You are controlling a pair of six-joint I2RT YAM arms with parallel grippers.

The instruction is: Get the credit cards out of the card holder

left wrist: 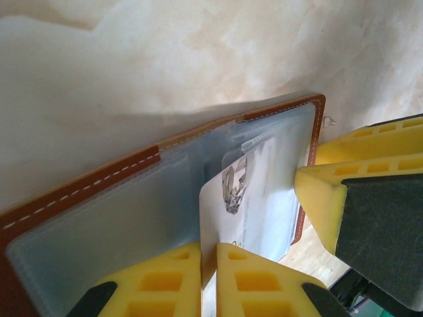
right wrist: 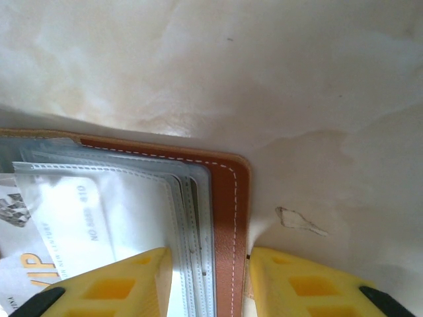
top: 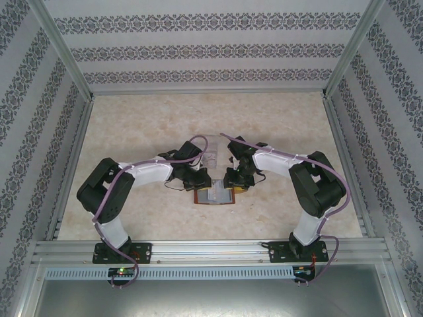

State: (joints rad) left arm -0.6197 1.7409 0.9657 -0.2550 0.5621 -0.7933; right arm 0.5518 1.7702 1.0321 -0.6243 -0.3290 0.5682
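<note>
The brown leather card holder (top: 215,196) lies open on the table between the two arms, its grey-blue slotted inside facing up (left wrist: 112,231). A pale credit card (left wrist: 228,205) with a small dark emblem sticks partly out of a slot. My left gripper (left wrist: 208,271) is shut on that card's near edge, yellow fingers pressed to both faces. My right gripper (right wrist: 208,284) is part open around the card holder's stitched right edge (right wrist: 228,218), one finger on the sleeves, one outside the leather. Another card (right wrist: 66,224) with printing sits inside a clear sleeve. From above, both grippers (top: 200,179) (top: 233,179) meet over the holder.
A clear ridged plastic rack (top: 209,153) stands just behind the grippers. The right gripper's yellow finger (left wrist: 357,191) crowds the holder's edge in the left wrist view. Patterned walls and metal rails (top: 73,165) bound the marbled table (top: 132,119).
</note>
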